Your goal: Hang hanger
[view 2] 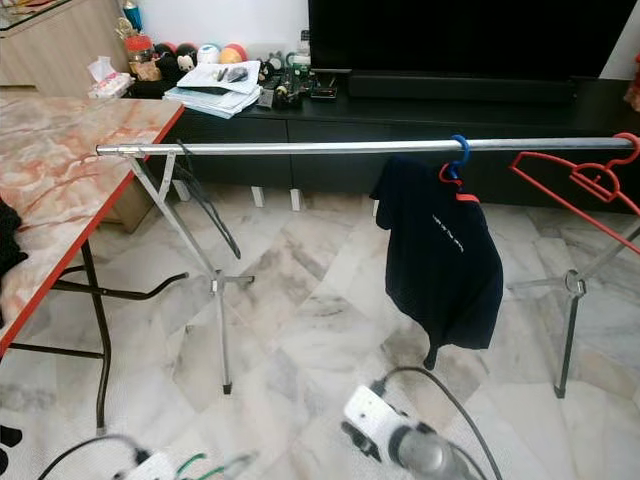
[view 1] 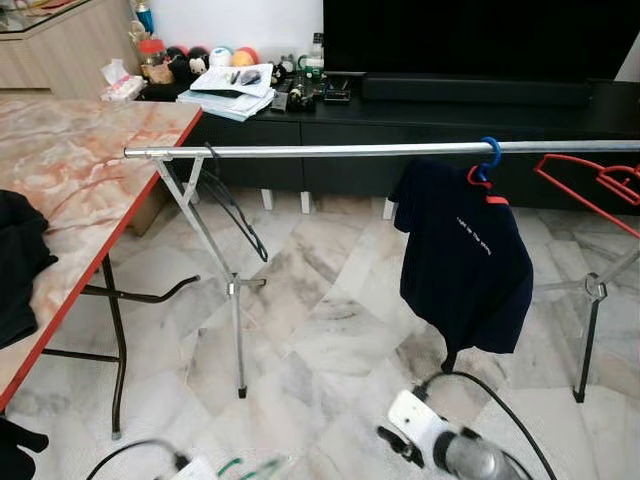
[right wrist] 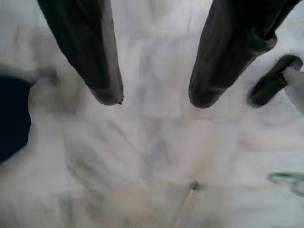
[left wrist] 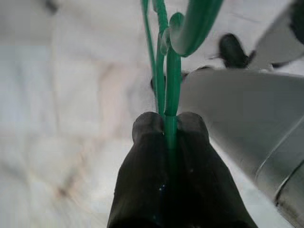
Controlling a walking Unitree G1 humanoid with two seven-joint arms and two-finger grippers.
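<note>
A thin green wire hanger (left wrist: 173, 71) is pinched between the two black fingers of my left gripper (left wrist: 170, 126), which is shut on it at table height over the floor. The same hanger (view 1: 245, 466) shows blurred at the bottom edge of the left eye view. Ahead of me the silver rail (view 1: 350, 150) of a drying rack runs across the room at chest height. My right gripper (right wrist: 152, 97) is open over the marble floor with nothing between its fingers; its arm (view 1: 465, 455) is at the bottom right.
On the rail hang a black hanger (view 1: 230, 195), a dark navy shirt (view 1: 465, 255) on a blue-hooked hanger, and a red hanger (view 1: 590, 185). A marble-topped table (view 1: 70, 170) with dark clothes stands to the left. A black TV console (view 1: 450, 110) lines the far wall.
</note>
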